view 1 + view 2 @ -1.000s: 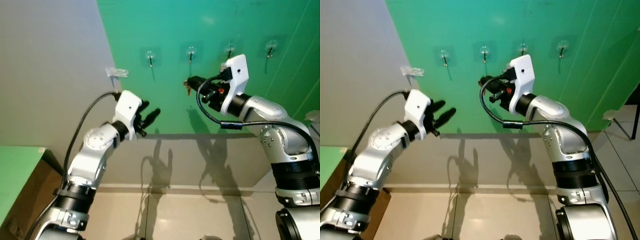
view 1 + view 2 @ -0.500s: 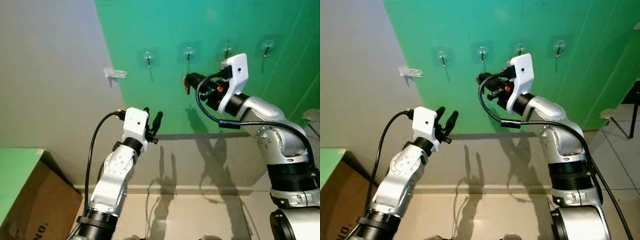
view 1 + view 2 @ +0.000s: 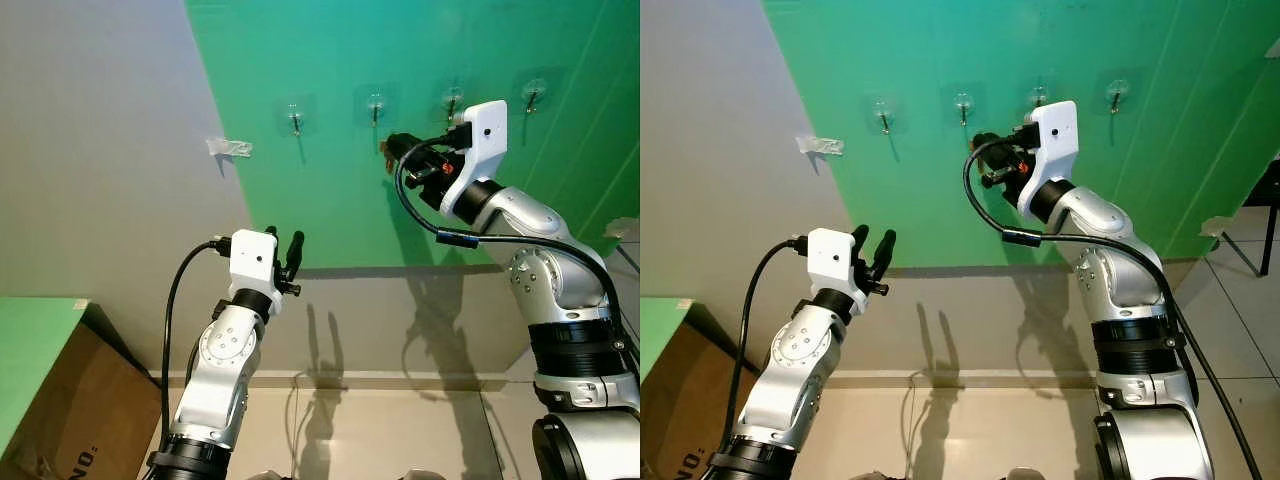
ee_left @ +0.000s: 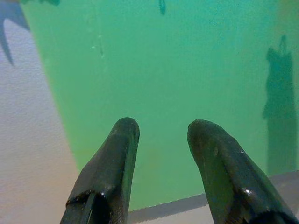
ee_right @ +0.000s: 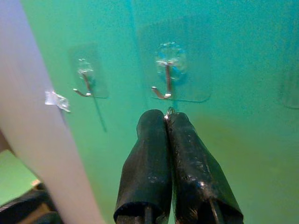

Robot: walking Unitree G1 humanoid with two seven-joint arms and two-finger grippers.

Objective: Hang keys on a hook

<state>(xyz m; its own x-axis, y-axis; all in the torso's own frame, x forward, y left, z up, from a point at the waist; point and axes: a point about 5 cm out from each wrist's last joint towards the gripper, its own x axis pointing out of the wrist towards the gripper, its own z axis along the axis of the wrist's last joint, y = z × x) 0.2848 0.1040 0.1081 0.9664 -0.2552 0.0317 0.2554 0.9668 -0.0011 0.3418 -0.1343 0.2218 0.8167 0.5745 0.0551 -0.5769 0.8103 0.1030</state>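
Several clear stick-on hooks with metal prongs sit in a row on the green wall (image 3: 330, 200). My right gripper (image 3: 393, 148) is raised just below and beside the second hook (image 3: 375, 105). Its fingers (image 5: 154, 140) are shut on the keys, of which a small metal ring (image 5: 169, 111) pokes out at the tips, just under that hook's prong (image 5: 164, 88). Another hook (image 5: 84, 81) sits off to one side. My left gripper (image 3: 284, 237) is lower, pointing up at the wall, open with nothing between its fingers (image 4: 117, 154).
A strip of clear tape (image 3: 230, 147) sticks out from the grey wall (image 3: 100, 150). A cardboard box (image 3: 70, 400) with a green surface (image 3: 30, 340) above it stands at the lower left. Tiled floor (image 3: 400, 430) lies below.
My right gripper has risen and moved right, closer to the second hook, with the keys still in it. My left arm has dropped and swung in, its gripper now pointing upward.
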